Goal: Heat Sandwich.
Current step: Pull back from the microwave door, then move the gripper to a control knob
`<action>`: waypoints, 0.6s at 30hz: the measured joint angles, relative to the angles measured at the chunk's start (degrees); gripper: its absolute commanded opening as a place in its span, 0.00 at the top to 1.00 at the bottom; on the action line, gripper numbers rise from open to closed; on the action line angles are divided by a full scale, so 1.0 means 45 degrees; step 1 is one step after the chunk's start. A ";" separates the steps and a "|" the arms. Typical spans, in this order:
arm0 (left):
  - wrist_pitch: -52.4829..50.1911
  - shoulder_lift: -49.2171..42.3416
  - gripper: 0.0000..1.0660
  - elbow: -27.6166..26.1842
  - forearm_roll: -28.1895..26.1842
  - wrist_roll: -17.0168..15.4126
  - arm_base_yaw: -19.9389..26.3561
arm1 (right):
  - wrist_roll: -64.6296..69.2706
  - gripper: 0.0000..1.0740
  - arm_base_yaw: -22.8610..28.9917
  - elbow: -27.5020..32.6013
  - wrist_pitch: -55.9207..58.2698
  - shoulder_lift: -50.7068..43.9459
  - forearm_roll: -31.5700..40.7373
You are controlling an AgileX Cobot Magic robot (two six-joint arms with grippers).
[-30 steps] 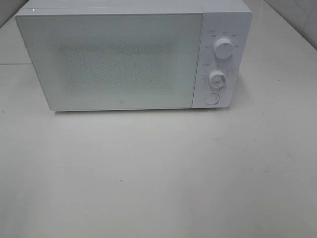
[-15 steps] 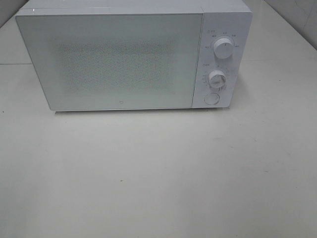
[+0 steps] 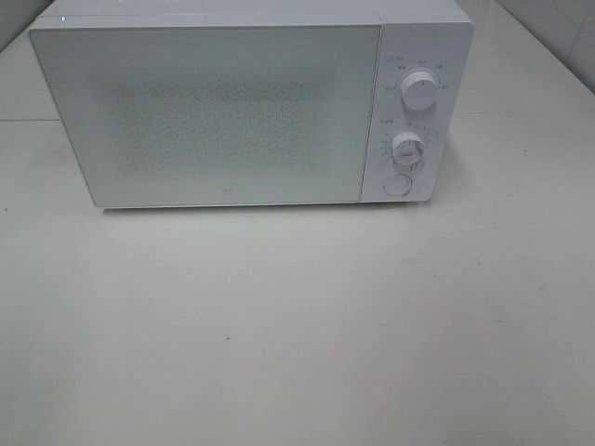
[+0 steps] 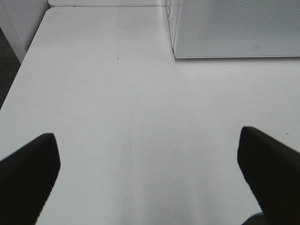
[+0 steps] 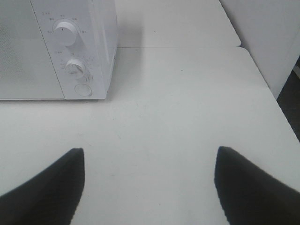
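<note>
- A big white box-shaped microwave [image 3: 223, 111] sits at the back of the pale white table [image 3: 297, 325]. Its frosted door [image 3: 204, 116] is shut.
- Right of the door are a round white top knob [image 3: 419, 92], a lower knob [image 3: 408, 149] and a round button [image 3: 397, 185].
- The sandwich does not show in any view, so I cannot tell where it is.
- The left gripper [image 4: 147, 140] hangs over the table near the microwave's door side, with its black fingers [image 4: 28, 173] wide apart, holding nothing.
- The right gripper [image 5: 150, 154] hangs over the table near the knob side, also spread wide and holding nothing.

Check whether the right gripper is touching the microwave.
Apart. The right wrist view shows a wide stretch of table lying between the right gripper, its jaws open, and the microwave.
</note>
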 measured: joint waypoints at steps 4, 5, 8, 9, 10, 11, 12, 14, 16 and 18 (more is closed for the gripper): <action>0.0000 0.0000 0.08 0.0000 0.0000 0.0000 0.0000 | 0.0000 0.31 0.0000 0.0000 -0.0802 0.0955 0.0038; 0.0000 0.0000 0.08 0.0000 0.0000 0.0000 0.0000 | 0.0000 0.31 0.0000 0.0000 -0.1057 0.1210 0.0038; 0.0000 0.0000 0.08 0.0000 0.0000 0.0000 0.0000 | 0.0000 0.31 0.0000 0.0000 -0.2012 0.2254 0.0038; 0.0000 0.0000 0.08 0.0000 0.0000 0.0000 0.0000 | 0.0000 0.31 0.0000 0.0000 -0.2012 0.2254 0.0038; 0.0000 0.0000 0.08 0.0000 0.0000 0.0000 0.0000 | 0.0000 0.31 0.0000 0.0000 -0.2254 0.2534 0.0038; 0.0000 0.0000 0.08 0.0000 0.0000 0.0000 0.0000 | 0.0000 0.31 0.0000 0.0000 -0.2457 0.2750 0.0038; 0.0000 0.0000 0.08 0.0000 0.0000 0.0000 0.0000 | 0.0000 0.31 0.0000 0.0000 -0.2954 0.3259 0.0038; 0.0000 0.0000 0.08 0.0000 0.0000 0.0000 0.0000 | 0.0000 0.31 0.0000 0.0000 -0.3196 0.3552 0.0038; 0.0000 0.0000 0.08 0.0000 0.0000 0.0000 0.0000 | 0.0000 0.31 0.0000 0.0000 -0.3616 0.4062 0.0038; 0.0000 0.0000 0.08 0.0000 0.0000 0.0000 0.0000 | 0.0000 0.31 0.0000 0.0000 -0.4240 0.4927 0.0038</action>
